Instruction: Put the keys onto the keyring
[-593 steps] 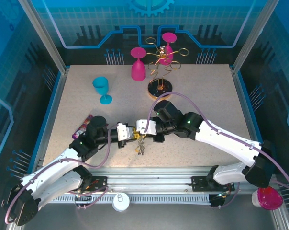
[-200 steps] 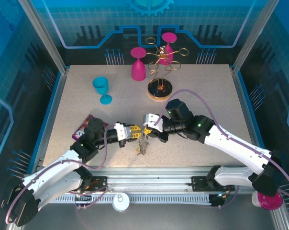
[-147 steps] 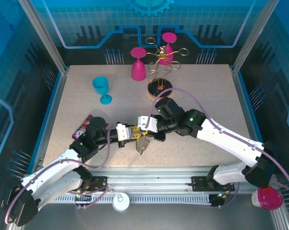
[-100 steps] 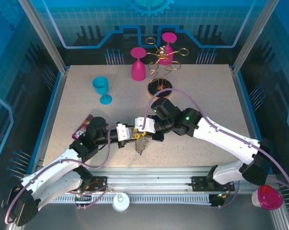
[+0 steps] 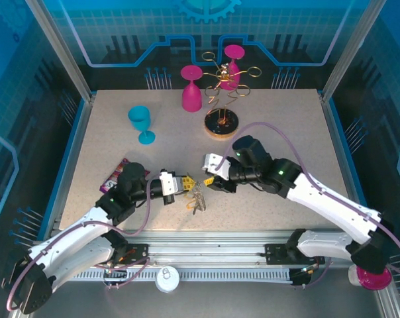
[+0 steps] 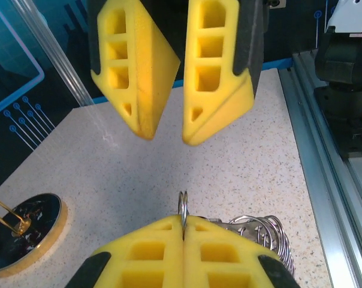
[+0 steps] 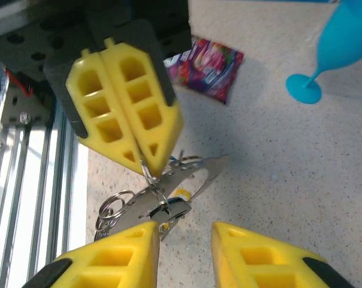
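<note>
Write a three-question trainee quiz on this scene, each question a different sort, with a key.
1. True or false: the right gripper has its jaws apart.
2. What does the shut left gripper pinch? A. a thin metal ring B. a pink goblet C. the purple packet
3. Fill in: the blue goblet stands ____ on the table.
Key: 1 true; 2 A; 3 upright.

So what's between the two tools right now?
The keys, dangling from a thin ring pinched in the shut left tool, hang in the gap before the open right tool; the right wrist view shows it.
</note>
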Robot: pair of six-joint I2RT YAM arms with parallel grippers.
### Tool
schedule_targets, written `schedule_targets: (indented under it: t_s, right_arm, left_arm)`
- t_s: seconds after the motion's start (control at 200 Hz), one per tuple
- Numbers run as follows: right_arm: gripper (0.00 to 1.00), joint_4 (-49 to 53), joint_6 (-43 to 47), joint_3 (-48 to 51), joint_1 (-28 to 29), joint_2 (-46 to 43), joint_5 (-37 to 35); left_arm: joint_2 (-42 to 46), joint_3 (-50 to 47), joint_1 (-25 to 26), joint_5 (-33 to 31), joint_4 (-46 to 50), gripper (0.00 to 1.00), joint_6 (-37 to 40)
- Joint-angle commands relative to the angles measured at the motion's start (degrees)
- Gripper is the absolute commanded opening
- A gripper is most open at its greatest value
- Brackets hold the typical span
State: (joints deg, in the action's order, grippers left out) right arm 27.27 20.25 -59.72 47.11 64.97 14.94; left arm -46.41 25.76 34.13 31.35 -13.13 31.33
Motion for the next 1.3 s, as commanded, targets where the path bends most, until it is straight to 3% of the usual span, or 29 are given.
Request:
schedule_targets:
  t_s: [0.0, 0.195, 0.475, 0.67, 0.941, 1.056, 1.296]
  right_arm:
    - [0.30, -7.7, -7.8, 4.0, -0.5, -1.6, 4.8]
    - [0.29, -10.7, -9.7, 6.0, -0.5, -0.5, 6.5]
    - [0.14, -12.0, -10.1, 5.9, -0.5, 1.7, 9.1]
    - [0.10, -12.4, -10.6, 6.0, -0.5, 2.9, 10.2]
    - [0.16, -13.4, -11.5, 6.3, -0.4, 2.9, 10.7]
    - [0.26, -14.0, -11.5, 7.5, -0.6, 0.6, 7.5]
    - [0.33, -18.9, -10.4, 15.8, -1.5, -7.1, 2.6]
  left_arm:
    - [1.2, -1.4, 0.1, 3.1, -7.1, 0.00, -1.8]
    - [1.2, -2.1, 0.1, 4.1, -9.3, 0.00, -2.8]
    - [1.3, -2.7, 0.1, 4.9, -11.3, 0.00, -3.9]
    - [1.1, -2.9, 0.1, 5.6, -13.5, 0.00, -5.0]
    - [0.8, -3.4, 0.0, 5.6, -16.4, 0.00, -6.8]
    - [0.9, -3.6, 0.0, 5.1, -16.2, 0.00, -6.8]
    - [0.9, -3.9, -0.1, 5.1, -16.4, 0.00, -7.1]
